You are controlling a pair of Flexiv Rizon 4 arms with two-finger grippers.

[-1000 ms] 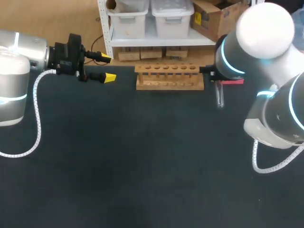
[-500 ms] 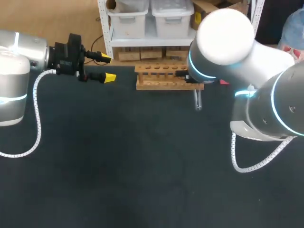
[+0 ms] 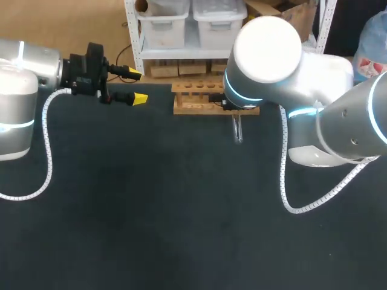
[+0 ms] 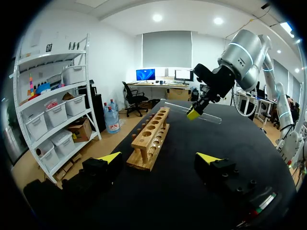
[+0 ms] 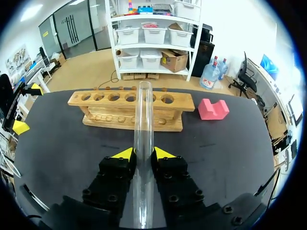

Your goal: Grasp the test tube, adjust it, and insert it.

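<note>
The left pincer (image 3: pixel 136 86) stands open and empty at the left of the surface (image 3: pixel 181 211), well apart from the tube, so a handover to adjust it could miss or knock the glass. At the middle of the far edge sits the rack (image 3: pixel 193 99). Just on the near side of its right half, the right pincer (image 5: pixel 144 153) grips the tube (image 5: pixel 143 110), which lies across the fingers, not upright. Brought in at that tilt it would likely strike the rack instead of entering a hole, and smooth glass may slip.
</note>
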